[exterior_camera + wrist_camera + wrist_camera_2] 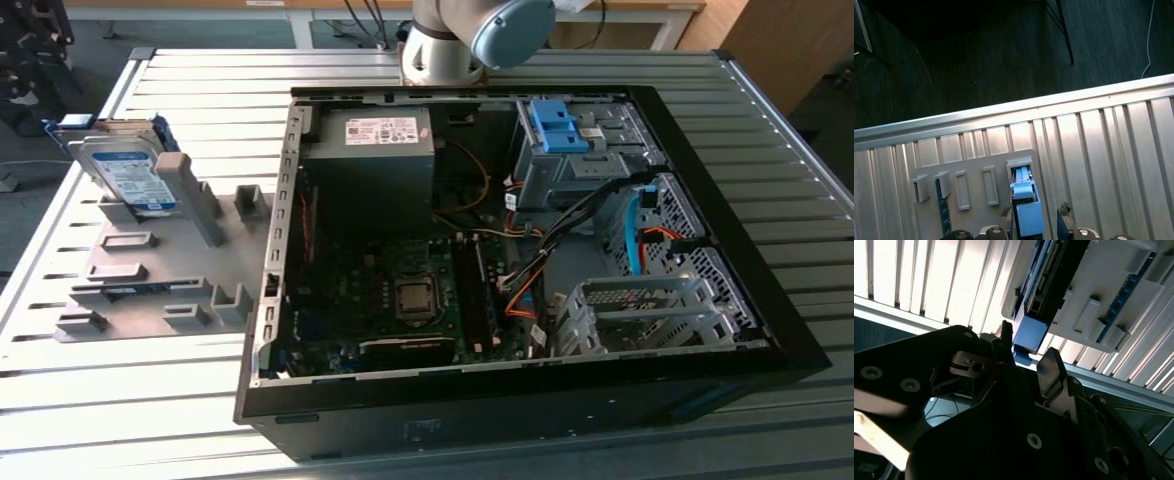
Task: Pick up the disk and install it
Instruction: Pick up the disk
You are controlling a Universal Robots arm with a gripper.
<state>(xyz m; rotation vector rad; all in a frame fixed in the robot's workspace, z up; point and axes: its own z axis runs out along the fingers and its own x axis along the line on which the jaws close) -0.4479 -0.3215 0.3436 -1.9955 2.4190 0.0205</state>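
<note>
Disk [127, 172] is standing on edge in a slot of the rack [147, 270], its blue bracket end facing the gripper [1034, 214]. Gripper is hanging over the rack with jaws open and holding nothing. In both wrist views its fingers are flanking the bracket without touching it. Case [534, 410] is lying open beside the rack, on the exterior view's right.

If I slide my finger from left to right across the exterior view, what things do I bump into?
the disk → the grey power supply → the blue latch piece → the black side wall of the computer case
</note>
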